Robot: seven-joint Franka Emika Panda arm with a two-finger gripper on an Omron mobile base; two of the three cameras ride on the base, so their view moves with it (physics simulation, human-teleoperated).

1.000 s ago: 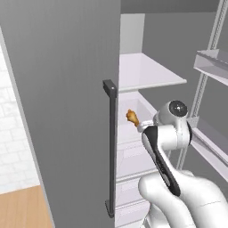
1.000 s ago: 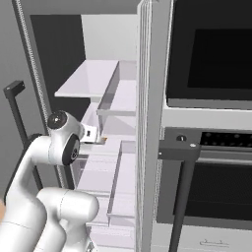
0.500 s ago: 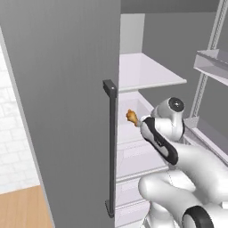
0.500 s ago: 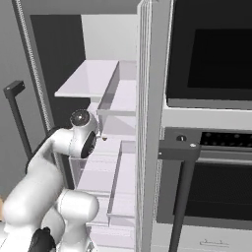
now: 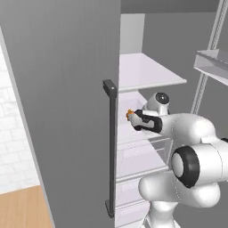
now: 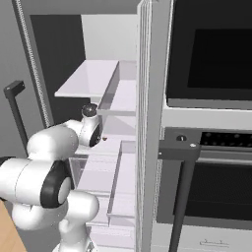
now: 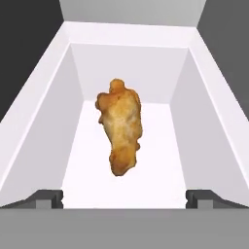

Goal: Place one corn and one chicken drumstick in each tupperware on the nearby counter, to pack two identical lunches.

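Note:
A golden-brown chicken drumstick [image 7: 121,127] lies lengthwise on the floor of a narrow white fridge bin [image 7: 44,126]. My gripper [image 7: 124,197] is open just short of it, with one fingertip [image 7: 46,197] at each side of the bin's mouth and nothing between them. In the left base view the gripper [image 5: 133,119] reaches into the open fridge, right up against the orange drumstick [image 5: 129,114]. From the right base the hand [image 6: 93,133] is at the same shelf level. The corn, the tupperware and the counter are out of view.
The open grey fridge door [image 5: 67,89] with its dark vertical handle [image 5: 110,147] stands close on the left. A white shelf [image 5: 147,75] sits above the hand, and drawers [image 6: 106,182] below. A black oven [image 6: 211,54] with a dark handle [image 6: 179,147] flanks the fridge on the right.
The arm has folded forward and down, carrying the hand deeper into the fridge toward the drumstick. The jaws have stayed wide apart. The drumstick has not moved.

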